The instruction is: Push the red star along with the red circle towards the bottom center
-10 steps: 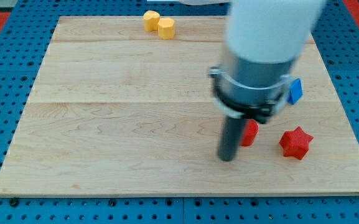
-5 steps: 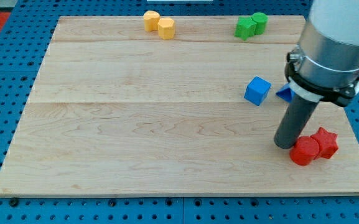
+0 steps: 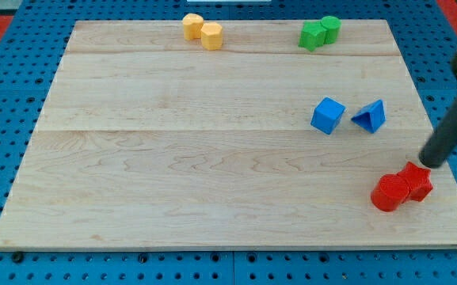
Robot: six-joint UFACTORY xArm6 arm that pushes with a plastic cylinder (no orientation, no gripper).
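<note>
Right, the camera view, the only one we have: the wooden bench (image 3: 173,182) fills the frame, and my tip (image 3: 431,162) is down at the view's right edge, the dark rod slanting in from the upper right. There is no hand on this arm, so nothing is gripped; the rod's end simply rests at board height. My tip sits just above and to the right of the red star (image 3: 417,180), very close to it, and whether it actually touches I cannot tell. The red star lies near the view's bottom right corner, and the red circle (image 3: 389,192) is pressed against its left side, slightly lower, the two reds touching. Both sit well to the right of the bottom centre.

Further up, the blue cube (image 3: 327,115) and the blue triangle (image 3: 370,116) stand near each other, apart, right of centre. Along the view's top, two green blocks (image 3: 319,32) huddle together, their shapes hard to make out. To their left, also at the top, two yellow blocks (image 3: 203,31) sit touching, the right one looking hexagonal.
</note>
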